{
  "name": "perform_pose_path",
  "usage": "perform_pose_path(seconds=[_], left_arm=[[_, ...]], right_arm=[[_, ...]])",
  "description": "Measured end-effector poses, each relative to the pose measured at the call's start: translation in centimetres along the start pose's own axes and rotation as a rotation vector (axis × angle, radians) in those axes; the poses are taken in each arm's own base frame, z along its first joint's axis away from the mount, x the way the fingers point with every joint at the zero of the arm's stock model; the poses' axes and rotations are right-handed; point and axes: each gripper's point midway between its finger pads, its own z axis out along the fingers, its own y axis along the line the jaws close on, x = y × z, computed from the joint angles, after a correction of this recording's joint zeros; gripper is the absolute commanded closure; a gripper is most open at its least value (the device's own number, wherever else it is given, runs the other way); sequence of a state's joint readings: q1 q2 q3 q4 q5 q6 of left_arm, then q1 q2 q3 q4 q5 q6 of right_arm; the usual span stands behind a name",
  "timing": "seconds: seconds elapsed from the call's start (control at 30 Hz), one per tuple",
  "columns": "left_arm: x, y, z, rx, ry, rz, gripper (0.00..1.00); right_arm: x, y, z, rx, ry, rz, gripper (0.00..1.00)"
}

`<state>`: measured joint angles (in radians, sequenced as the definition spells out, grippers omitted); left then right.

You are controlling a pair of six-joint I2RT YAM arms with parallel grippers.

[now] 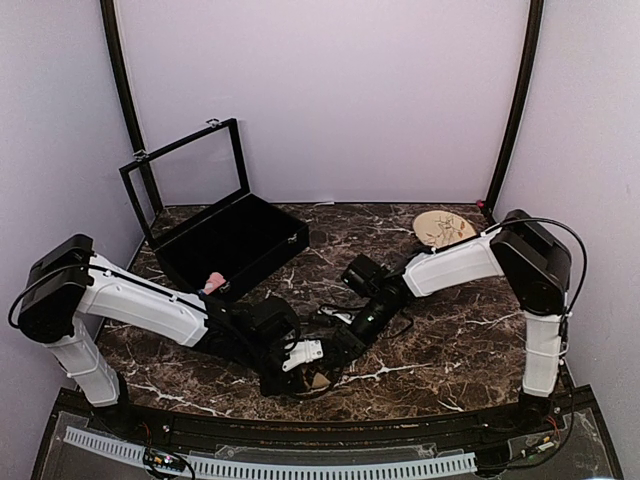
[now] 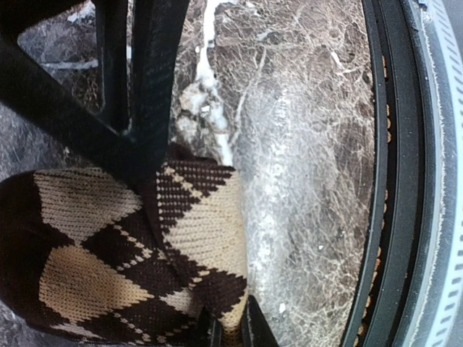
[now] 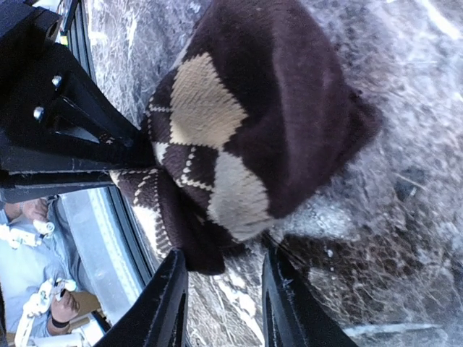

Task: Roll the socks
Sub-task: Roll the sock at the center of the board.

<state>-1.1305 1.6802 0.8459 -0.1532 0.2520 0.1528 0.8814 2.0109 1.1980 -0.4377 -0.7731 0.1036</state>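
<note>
Argyle sock (image 3: 239, 137) bunched on marble table (image 2: 304, 144), near front rim (image 2: 394, 181). Left gripper (image 3: 141, 163) clamped on one end. Right gripper (image 3: 226, 269) parted, just off sock. Open marble stretches right. Pink sock (image 1: 213, 283) at black box's (image 1: 250, 235) near edge.

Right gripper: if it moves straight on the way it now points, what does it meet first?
Probably the bunched dark brown sock with tan argyle diamonds, just ahead of the right gripper; depth is unclear.

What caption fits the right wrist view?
Left hand pinches the bunched argyle sock; right hand open beside it, over the marble table.
</note>
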Motion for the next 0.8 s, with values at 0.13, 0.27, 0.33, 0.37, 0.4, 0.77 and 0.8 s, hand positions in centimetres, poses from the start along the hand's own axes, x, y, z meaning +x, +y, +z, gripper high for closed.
perform_pose_path(seconds=[0.13,0.27,0.33,0.37,0.4,0.77,0.8], left_arm=[[0.2,0.0,-0.2,0.05,0.006,-0.048,0.93],[0.2,0.1,-0.2,0.102,0.011,-0.1,0.92],[0.2,0.2,-0.3,0.13,0.012,-0.129,0.93],[0.2,0.3,-0.3,0.144,0.013,-0.142,0.93],[0.2,0.3,-0.3,0.16,0.014,-0.158,0.93],[0.4,0.3,-0.4,0.356,0.008,-0.301,0.93],[0.5,0.3,-0.5,0.377,0.01,-0.317,0.93]], right_arm=[[0.1,-0.3,-0.3,0.033,-0.036,-0.018,0.66],[0.4,-0.8,-0.9,0.089,-0.073,-0.034,0.67],[0.5,-1.3,-1.4,0.133,-0.099,-0.046,0.67],[0.6,-1.5,-1.5,0.15,-0.11,-0.051,0.67],[0.7,-1.7,-1.8,0.174,-0.124,-0.057,0.67],[1.5,-2.1,-4.1,0.442,-0.259,-0.217,0.67],[1.6,-1.7,-4.0,0.462,-0.265,-0.246,0.67]])
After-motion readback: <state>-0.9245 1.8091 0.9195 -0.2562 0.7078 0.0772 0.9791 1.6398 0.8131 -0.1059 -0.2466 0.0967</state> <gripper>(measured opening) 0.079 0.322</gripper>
